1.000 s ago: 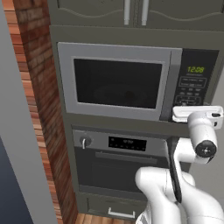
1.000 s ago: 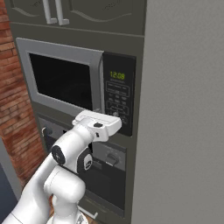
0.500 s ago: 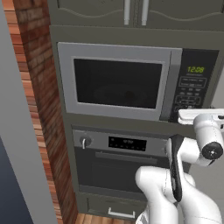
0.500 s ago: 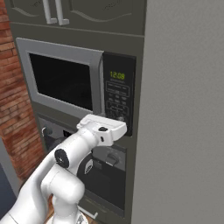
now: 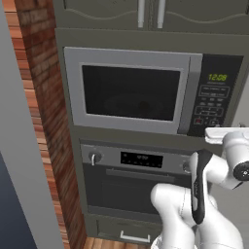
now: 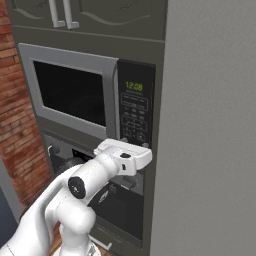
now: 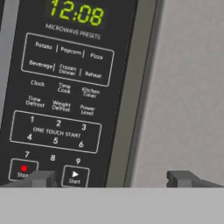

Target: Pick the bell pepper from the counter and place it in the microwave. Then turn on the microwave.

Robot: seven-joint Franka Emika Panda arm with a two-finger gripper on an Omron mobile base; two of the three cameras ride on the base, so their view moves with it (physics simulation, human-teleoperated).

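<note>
The microwave (image 5: pixel 129 92) (image 6: pixel 70 92) is built into the wall unit, and its dark glass door is shut. Its black keypad (image 5: pixel 212 99) (image 6: pixel 135 110) (image 7: pixel 61 87) shows green digits. My gripper (image 7: pixel 113 179) is open and holds nothing, close in front of the keypad's lower right corner. The left fingertip (image 7: pixel 41 178) lies between the red Stop button (image 7: pixel 22 169) and the Start button (image 7: pixel 74 176). The right fingertip (image 7: pixel 183 178) is over the grey wall beside the panel. The white hand (image 6: pixel 125 152) (image 5: pixel 224 135) sits just under the keypad. The bell pepper and the counter are out of view.
A knobbed oven (image 5: pixel 136 185) sits directly below the microwave, behind my arm. A brick wall (image 5: pixel 46 121) (image 6: pixel 15 140) stands at the left and a flat grey wall (image 6: pixel 210 150) (image 7: pixel 188 87) at the right. Cabinet doors with silver handles (image 5: pixel 150 12) are above.
My hand has shifted a little to the right and slightly lower along the keypad's bottom edge. The gripper stays open and the microwave door stays shut.
</note>
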